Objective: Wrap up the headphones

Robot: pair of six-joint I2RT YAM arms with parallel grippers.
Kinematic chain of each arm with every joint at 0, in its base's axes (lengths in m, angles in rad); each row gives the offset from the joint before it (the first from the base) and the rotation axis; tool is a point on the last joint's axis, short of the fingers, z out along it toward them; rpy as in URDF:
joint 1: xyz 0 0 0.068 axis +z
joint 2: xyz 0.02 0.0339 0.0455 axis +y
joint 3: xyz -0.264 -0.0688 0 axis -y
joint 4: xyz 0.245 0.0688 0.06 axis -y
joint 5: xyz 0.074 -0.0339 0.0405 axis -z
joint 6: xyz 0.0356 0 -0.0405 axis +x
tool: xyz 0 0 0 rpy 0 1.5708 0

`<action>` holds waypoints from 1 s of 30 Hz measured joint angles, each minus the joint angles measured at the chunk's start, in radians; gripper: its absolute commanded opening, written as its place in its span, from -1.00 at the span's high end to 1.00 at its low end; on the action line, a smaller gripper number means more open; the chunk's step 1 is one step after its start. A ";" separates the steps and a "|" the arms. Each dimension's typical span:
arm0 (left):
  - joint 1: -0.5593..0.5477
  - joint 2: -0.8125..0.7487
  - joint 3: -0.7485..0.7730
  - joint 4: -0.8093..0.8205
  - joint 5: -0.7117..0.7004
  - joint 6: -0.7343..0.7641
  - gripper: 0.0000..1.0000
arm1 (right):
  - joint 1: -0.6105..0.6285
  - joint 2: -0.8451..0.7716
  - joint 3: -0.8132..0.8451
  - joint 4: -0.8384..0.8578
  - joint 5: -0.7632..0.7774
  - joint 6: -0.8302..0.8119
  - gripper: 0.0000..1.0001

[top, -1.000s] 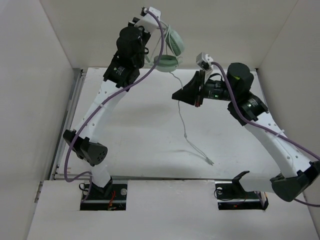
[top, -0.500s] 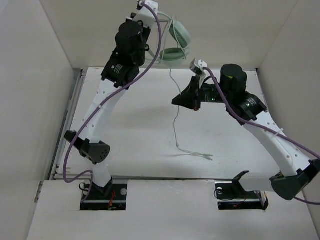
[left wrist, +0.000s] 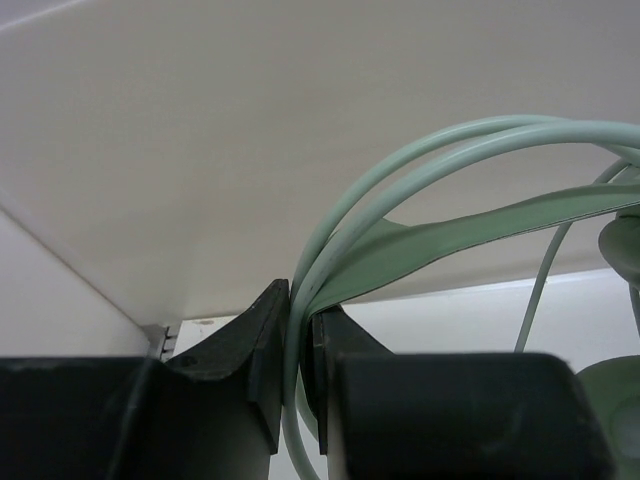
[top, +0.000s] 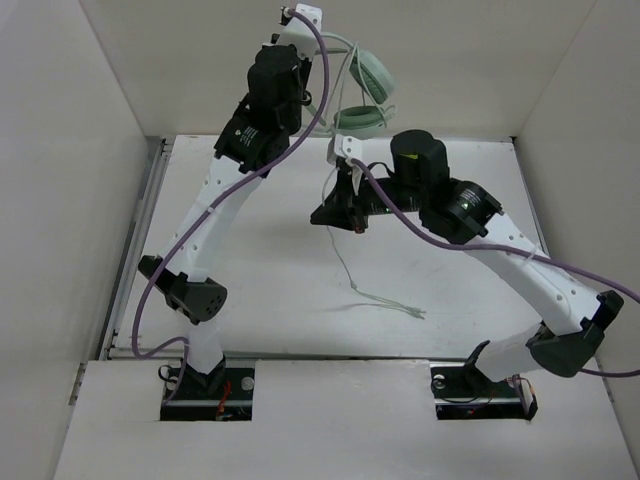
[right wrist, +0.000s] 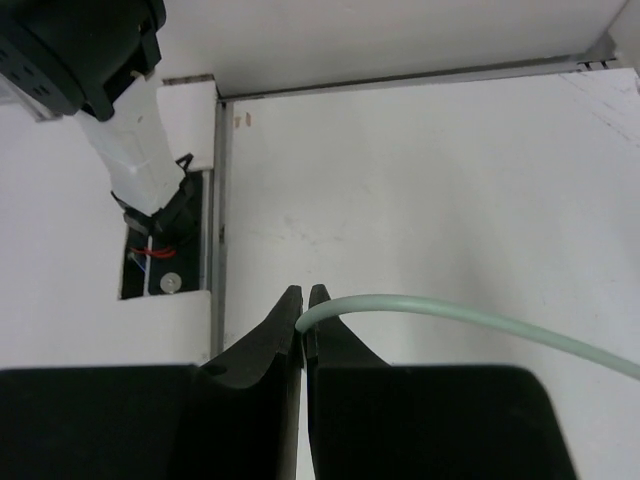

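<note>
The pale mint-green headphones (top: 372,72) hang in the air at the back wall, their earcups dangling to the right of my left wrist. My left gripper (left wrist: 300,335) is shut on the thin headband (left wrist: 430,240), which is pinched between the fingers together with a strand of cord. The thin cord (top: 343,270) drops from the headphones to the table, and its plug end (top: 418,312) lies there. My right gripper (top: 318,215) hovers mid-table, shut on the cord (right wrist: 450,316), which curves out of the fingertips to the right.
White walls enclose the table (top: 260,270) on three sides. A metal rail (top: 135,260) runs along its left edge. Thick purple arm cables (top: 180,240) loop beside both arms. The left arm's base (right wrist: 135,140) shows in the right wrist view.
My right gripper has swung left toward mid-table with the cord in it, dragging the cord's tail. My left gripper has carried the headphones a little to the right.
</note>
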 measured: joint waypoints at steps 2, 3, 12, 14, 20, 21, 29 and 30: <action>-0.001 0.004 -0.005 -0.018 0.002 -0.016 1.00 | 0.019 0.010 0.023 -0.024 0.022 -0.034 1.00; -0.001 0.004 -0.008 -0.028 0.003 -0.023 1.00 | 0.024 0.016 0.037 -0.038 0.032 -0.051 1.00; -0.026 -0.010 -0.059 -0.052 0.041 -0.079 1.00 | 0.029 0.067 0.165 -0.123 0.116 -0.187 0.97; -0.034 -0.036 -0.134 -0.049 0.049 -0.087 1.00 | 0.029 0.073 0.208 -0.151 0.154 -0.240 0.97; -0.046 -0.092 -0.347 -0.079 0.082 -0.093 1.00 | 0.002 0.071 0.301 -0.206 0.269 -0.397 0.97; -0.046 -0.092 -0.360 -0.090 0.087 -0.097 1.00 | -0.009 0.068 0.303 -0.211 0.283 -0.414 0.97; -0.003 -0.088 -0.274 -0.177 0.141 -0.182 1.00 | -0.043 0.060 0.287 -0.234 0.302 -0.435 0.97; 0.002 -0.086 -0.244 -0.187 0.147 -0.194 1.00 | -0.043 0.059 0.284 -0.235 0.299 -0.431 0.97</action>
